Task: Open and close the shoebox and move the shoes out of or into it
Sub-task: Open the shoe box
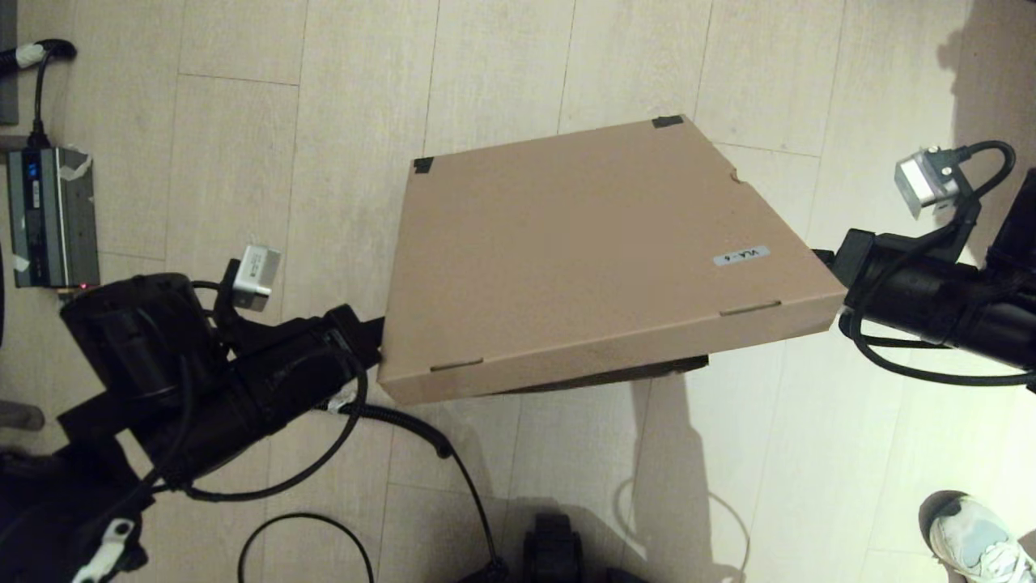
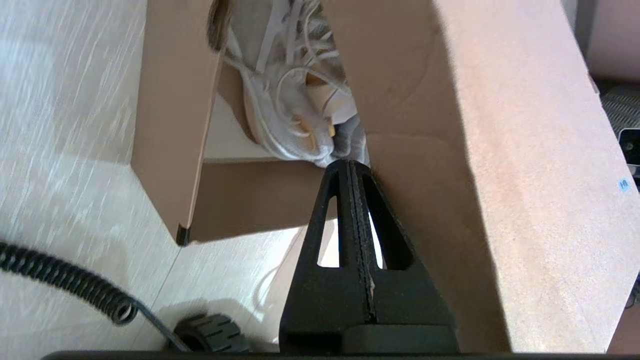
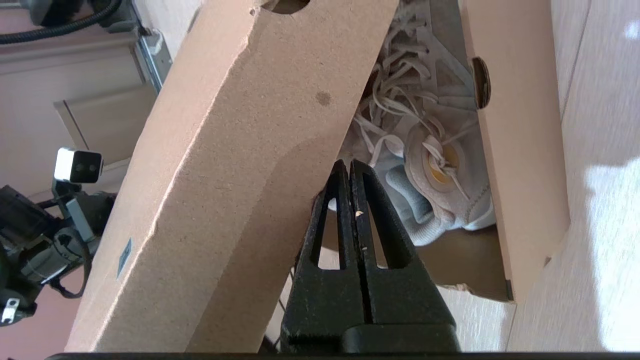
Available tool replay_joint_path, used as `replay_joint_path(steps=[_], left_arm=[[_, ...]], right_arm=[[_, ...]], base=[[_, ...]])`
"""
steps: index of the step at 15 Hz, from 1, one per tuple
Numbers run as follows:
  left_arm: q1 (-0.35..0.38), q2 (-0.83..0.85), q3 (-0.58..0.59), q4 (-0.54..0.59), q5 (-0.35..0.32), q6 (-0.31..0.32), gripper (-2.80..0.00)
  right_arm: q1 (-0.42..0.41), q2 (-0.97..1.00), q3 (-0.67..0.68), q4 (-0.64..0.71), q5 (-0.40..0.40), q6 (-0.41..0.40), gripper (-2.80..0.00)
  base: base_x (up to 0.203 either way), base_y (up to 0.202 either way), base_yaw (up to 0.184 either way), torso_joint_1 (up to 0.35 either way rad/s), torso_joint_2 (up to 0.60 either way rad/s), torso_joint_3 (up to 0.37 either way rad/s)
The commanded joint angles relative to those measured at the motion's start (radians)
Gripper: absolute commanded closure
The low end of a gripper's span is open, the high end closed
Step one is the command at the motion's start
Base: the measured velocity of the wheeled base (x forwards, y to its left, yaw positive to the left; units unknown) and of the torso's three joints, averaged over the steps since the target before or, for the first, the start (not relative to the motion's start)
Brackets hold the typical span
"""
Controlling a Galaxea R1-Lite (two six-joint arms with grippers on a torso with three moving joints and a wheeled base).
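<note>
Both closed grippers, left (image 2: 352,167) & right (image 3: 348,167), prop up shoebox (image 1: 599,243) lid w/ shoes (image 3: 430,170) inside; best moved evenly, in step.

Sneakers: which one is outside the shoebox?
The bluish-tinted sneaker on the floor, at the robot's near right. The white pair lies inside the shoebox, its lid propped up by the shut left tool and right tool.

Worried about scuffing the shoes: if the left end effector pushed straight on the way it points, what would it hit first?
Probably the shoes: the shut left end effector sits under the raised lid, and its tips point at a sneaker's heel in the shoebox. Depth is unclear.
</note>
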Motion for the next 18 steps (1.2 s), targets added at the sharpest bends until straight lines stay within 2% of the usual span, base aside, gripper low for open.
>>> replay_joint_path(steps=[1, 4, 8, 14, 18], left_arm=[[0.002, -0.029, -0.028, 0.018, -0.001, -0.003, 0.0], [0.012, -0.072, -0.093, 0.1, -0.001, -0.003, 0.0], [0.013, -0.074, -0.136, 0.118, -0.001, -0.003, 0.0], [0.013, -0.059, -0.269, 0.22, -0.004, -0.003, 0.0], [0.014, -0.075, -0.278, 0.235, -0.003, -0.003, 0.0]], right_arm=[[0.0, -0.005, -0.031, 0.01, 0.003, 0.003, 0.0], [0.0, -0.006, -0.106, 0.07, 0.007, 0.007, 0.0], [-0.004, -0.032, -0.114, 0.073, 0.005, 0.077, 0.0], [-0.006, -0.014, -0.171, 0.088, 0.008, 0.083, 0.0], [-0.006, -0.009, -0.255, 0.127, 0.01, 0.137, 0.0]], base=[[0.0, 0.0, 0.0, 0.0, 0.0, 0.0], [0.0, 0.0, 0.0, 0.0, 0.0, 0.0], [0.0, 0.0, 0.0, 0.0, 0.0, 0.0], [0.0, 0.0, 0.0, 0.0, 0.0, 0.0], [0.0, 0.0, 0.0, 0.0, 0.0, 0.0]])
